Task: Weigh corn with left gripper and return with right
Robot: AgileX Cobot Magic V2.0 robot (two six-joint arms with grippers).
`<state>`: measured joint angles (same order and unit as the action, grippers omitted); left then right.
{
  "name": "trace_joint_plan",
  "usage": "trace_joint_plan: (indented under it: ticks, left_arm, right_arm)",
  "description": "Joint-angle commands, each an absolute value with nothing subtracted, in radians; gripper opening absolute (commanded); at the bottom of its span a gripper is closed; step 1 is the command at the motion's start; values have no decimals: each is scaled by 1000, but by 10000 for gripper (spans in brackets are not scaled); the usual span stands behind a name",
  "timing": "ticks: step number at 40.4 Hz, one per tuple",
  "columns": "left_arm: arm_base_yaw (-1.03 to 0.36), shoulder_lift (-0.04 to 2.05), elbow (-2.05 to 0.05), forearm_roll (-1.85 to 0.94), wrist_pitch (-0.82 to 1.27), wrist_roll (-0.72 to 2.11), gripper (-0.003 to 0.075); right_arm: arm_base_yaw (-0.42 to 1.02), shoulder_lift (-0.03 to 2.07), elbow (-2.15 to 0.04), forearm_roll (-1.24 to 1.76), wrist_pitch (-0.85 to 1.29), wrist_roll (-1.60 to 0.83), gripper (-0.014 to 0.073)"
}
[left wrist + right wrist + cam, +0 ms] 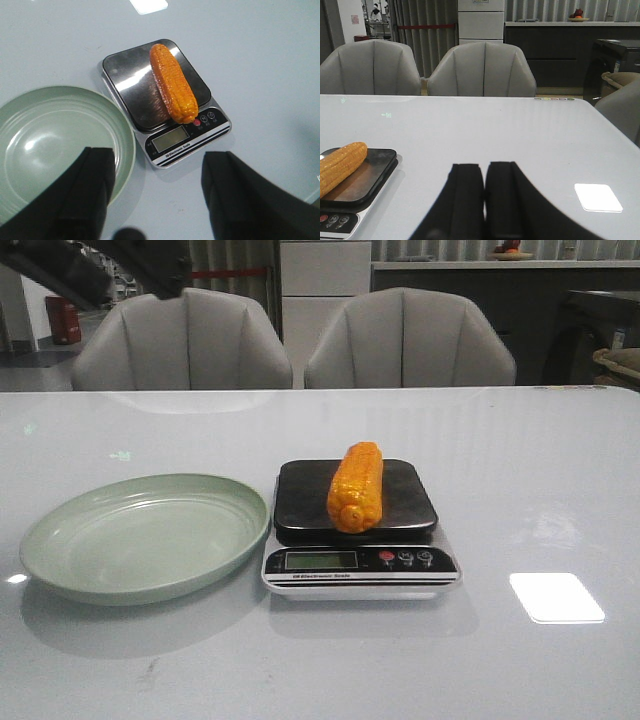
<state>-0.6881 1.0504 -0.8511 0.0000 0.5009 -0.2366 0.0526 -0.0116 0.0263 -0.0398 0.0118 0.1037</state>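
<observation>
The corn (pixel 356 486), an orange-yellow cob, lies lengthwise on the black platform of a small kitchen scale (pixel 300 502). It also shows in the left wrist view (pixel 173 83) and at the edge of the right wrist view (pixel 340 166). My left gripper (pixel 157 170) is open and empty, held above the table near the scale's front and the plate's edge. My right gripper (pixel 484 172) is partly open and empty, low over the table to the right of the scale. Only the left gripper shows in the front view.
A pale green plate (pixel 60 536) lies left of the scale, also in the left wrist view (pixel 20 115). Two grey chairs (pixel 185 340) stand behind the table's far edge. A bright light patch (pixel 556 597) lies on the table at the right.
</observation>
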Motion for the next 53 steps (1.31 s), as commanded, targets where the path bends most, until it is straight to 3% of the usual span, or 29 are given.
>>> trace_joint_plan:
  ticks: [1,23,29,35,53]
  left_arm:
    - [-686,915,-814,26,433,-241,438]
    - [-686,221,-500,186,470,-239,431]
    - [-686,81,-462,186,527,-239,305]
    - [-686,-17,-451,186,554,-239,102]
    - [-686,-23,-441,194,536,-239,121]
  right_arm:
    - [45,-30,30,-54,-69,95,178]
    - [45,-30,30,-54,-69,95,178]
    - [45,-30,30,-54,-69,95,178]
    - [45,-30,30,-54,-69,95,178]
    - [45,-27,2,-54,-212,95,178]
